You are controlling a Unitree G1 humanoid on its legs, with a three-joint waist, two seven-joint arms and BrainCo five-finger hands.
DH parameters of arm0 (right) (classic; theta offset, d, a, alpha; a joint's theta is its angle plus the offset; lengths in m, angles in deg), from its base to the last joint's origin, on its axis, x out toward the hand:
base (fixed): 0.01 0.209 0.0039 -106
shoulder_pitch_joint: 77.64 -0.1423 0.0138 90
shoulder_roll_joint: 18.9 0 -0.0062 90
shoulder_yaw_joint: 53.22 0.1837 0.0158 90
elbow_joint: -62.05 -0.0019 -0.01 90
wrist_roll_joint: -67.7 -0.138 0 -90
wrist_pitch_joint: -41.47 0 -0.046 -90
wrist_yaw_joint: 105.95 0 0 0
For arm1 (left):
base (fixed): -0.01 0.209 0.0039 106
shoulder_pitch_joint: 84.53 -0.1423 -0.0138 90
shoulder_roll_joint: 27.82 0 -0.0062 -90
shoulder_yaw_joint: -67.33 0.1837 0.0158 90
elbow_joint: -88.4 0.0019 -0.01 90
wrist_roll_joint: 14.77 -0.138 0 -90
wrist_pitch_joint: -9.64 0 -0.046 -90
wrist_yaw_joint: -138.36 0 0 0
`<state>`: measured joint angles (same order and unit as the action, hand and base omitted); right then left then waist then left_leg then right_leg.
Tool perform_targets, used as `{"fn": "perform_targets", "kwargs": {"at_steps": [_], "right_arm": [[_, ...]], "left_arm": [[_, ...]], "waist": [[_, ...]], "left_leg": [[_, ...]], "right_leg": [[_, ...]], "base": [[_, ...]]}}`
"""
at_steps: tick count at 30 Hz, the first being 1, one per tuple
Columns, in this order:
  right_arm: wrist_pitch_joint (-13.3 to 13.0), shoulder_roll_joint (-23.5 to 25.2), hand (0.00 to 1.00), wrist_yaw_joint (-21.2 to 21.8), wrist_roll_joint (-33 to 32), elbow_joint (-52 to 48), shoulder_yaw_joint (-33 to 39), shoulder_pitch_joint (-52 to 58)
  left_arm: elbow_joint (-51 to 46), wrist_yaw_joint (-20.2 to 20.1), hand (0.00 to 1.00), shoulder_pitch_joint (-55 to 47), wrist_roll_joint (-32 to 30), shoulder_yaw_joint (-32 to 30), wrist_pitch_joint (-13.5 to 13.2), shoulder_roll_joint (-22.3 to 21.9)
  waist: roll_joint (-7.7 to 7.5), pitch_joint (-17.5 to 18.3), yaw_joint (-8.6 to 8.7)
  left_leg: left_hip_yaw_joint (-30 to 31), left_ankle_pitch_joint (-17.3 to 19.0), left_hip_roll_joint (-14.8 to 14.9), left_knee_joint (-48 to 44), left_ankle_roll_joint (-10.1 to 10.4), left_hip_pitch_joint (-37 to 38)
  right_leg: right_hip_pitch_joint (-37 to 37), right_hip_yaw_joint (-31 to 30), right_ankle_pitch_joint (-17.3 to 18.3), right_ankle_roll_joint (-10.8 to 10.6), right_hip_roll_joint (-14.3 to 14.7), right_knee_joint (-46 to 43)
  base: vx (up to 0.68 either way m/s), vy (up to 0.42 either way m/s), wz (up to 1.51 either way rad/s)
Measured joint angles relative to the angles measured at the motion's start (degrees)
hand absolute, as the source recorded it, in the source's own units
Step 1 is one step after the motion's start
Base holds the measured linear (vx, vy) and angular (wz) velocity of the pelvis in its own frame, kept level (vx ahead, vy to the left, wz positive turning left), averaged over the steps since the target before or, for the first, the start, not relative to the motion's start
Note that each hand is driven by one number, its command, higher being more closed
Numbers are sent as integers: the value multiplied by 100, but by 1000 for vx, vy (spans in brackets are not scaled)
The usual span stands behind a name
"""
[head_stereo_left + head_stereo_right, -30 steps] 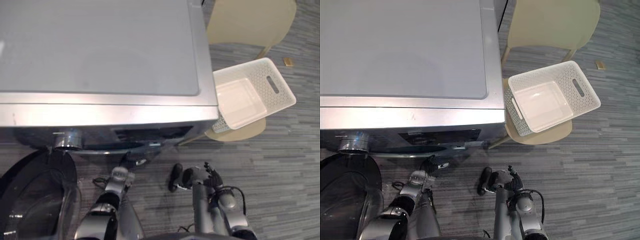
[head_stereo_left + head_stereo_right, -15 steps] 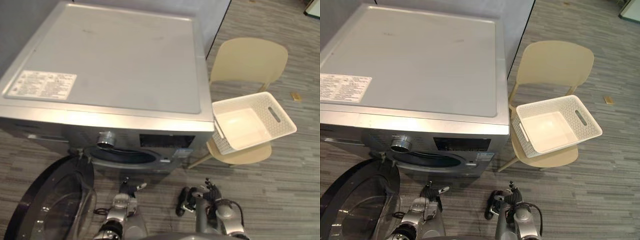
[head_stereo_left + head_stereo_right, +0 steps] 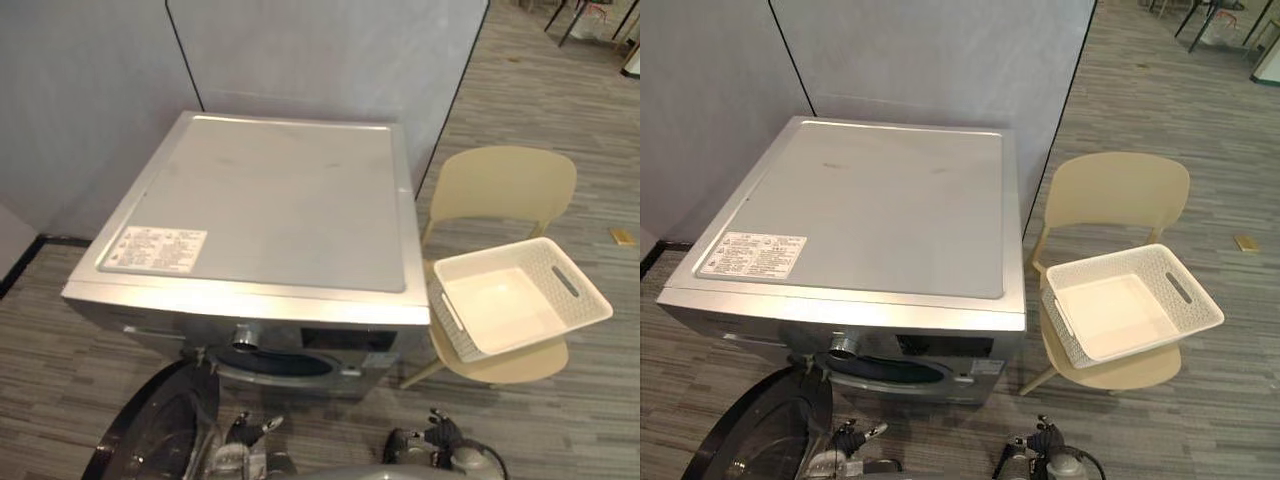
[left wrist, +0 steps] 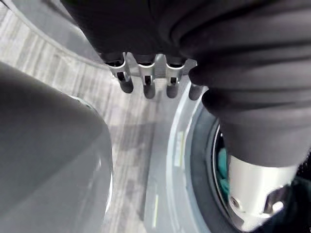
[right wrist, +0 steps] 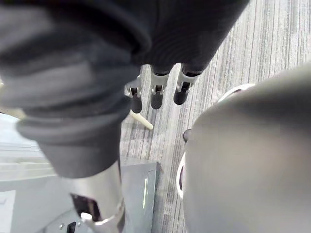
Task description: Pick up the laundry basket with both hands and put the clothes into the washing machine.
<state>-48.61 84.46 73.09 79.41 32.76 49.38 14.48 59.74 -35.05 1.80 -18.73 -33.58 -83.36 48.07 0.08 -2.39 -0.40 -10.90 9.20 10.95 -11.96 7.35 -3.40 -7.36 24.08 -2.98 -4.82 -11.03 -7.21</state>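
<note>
The white laundry basket (image 3: 455, 330) sits on the seat of a beige chair (image 3: 505, 185), right of the silver washing machine (image 3: 270, 220); nothing lies in it. The machine's round door (image 3: 160, 440) hangs open at its front left, beside the dark drum opening (image 3: 275, 362). My left hand (image 3: 243, 440) is low on the floor side in front of the opening, fingers (image 4: 146, 85) relaxed and holding nothing. My right hand (image 3: 437, 440) hangs below the chair's front, fingers (image 5: 156, 97) straight and holding nothing. A bit of teal (image 4: 221, 170) shows inside the door ring.
Grey partition panels (image 3: 300, 50) stand behind the machine. A chair leg (image 5: 138, 119) slants to the floor near my right hand. A small tan block (image 3: 620, 235) lies on the striped floor right of the chair. Open floor stretches right of the chair.
The whole picture has shifted: the camera has risen and pulled back, taking in the machine's whole top and the panels. Both hands have sunk to the picture's bottom edge. The basket rests as before.
</note>
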Motion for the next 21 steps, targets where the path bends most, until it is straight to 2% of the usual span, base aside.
{"fn": "perform_targets", "kwargs": {"at_steps": [5,9,15,21], "right_arm": [[6,-2,0,-6,-231,201,283,35],[32,-3,0,-11,-512,357,427,41],[41,-15,0,-17,-847,391,501,72],[22,-2,0,-25,-909,547,486,-10]], "left_arm": [[-1,29,0,-105,55,-108,-25,-6],[-8,116,0,-163,110,-177,-128,4],[-2,109,0,-200,232,-269,-164,20],[-1,108,0,-283,406,-248,-212,61]], "waist": [[-43,124,-1],[-117,205,-16],[-114,208,1],[-152,215,119]], "left_leg": [[-19,-125,-213,479,-72,337],[-27,-199,-351,712,-121,333],[25,-218,-394,875,-122,477],[66,-219,-422,965,-124,613]], "right_leg": [[472,84,-333,-132,6,773],[584,121,-590,-184,4,1291],[692,205,-589,-186,-16,1298],[807,247,-589,-186,-33,1323]], "base": [[77,54,5],[27,22,2],[31,12,5],[2,6,3]]}}
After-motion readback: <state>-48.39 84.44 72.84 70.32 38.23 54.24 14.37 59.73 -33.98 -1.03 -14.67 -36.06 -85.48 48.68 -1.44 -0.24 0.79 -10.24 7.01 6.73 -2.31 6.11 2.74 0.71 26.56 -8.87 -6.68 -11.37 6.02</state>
